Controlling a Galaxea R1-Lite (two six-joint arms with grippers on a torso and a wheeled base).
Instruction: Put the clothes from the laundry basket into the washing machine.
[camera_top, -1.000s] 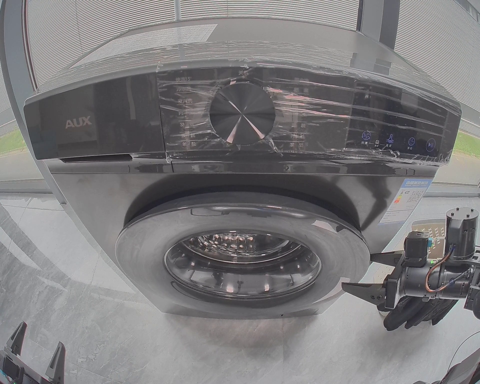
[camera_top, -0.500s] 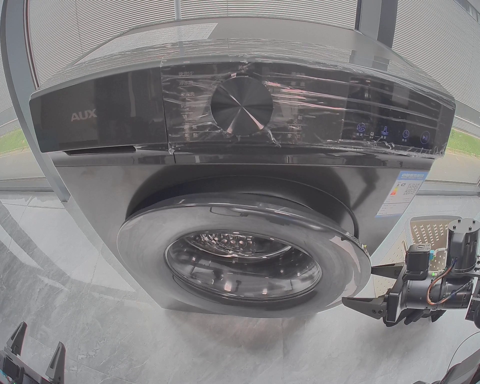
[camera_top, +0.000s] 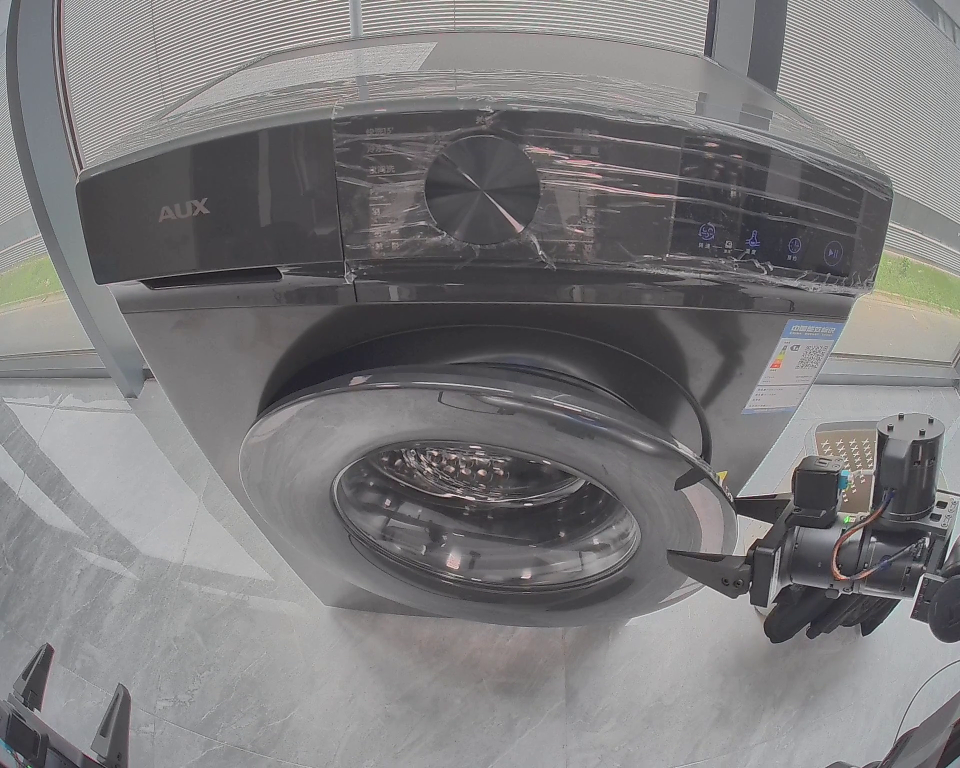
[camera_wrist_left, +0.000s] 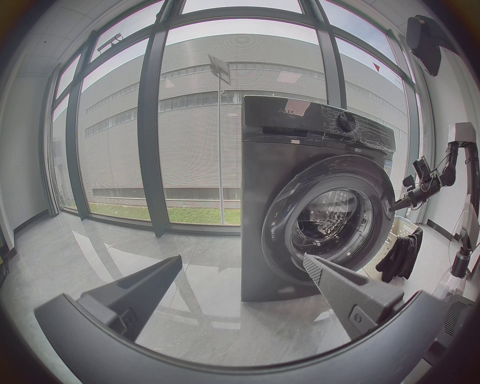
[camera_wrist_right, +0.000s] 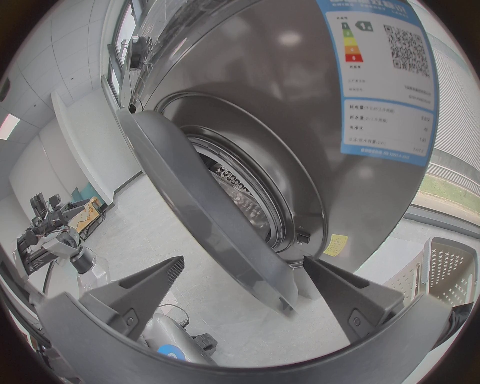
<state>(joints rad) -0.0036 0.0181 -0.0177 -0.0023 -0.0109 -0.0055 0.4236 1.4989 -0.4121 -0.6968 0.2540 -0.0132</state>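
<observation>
The grey washing machine stands in front of me with its round door ajar on the right side. My right gripper is open at the door's free edge, one finger on each side of the rim. Behind that arm stands the white perforated laundry basket, and dark clothes hang over its side. The drum shows through the gap. My left gripper is open and low at the near left, far from the machine.
Glossy grey floor tiles spread to the left of and in front of the machine. Tall windows stand behind it. The basket and clothes crowd the floor to the machine's right.
The door has swung out from nearly shut to ajar, with my right gripper at its edge shifting slightly left. The head view has shifted a little. The left gripper has stayed put.
</observation>
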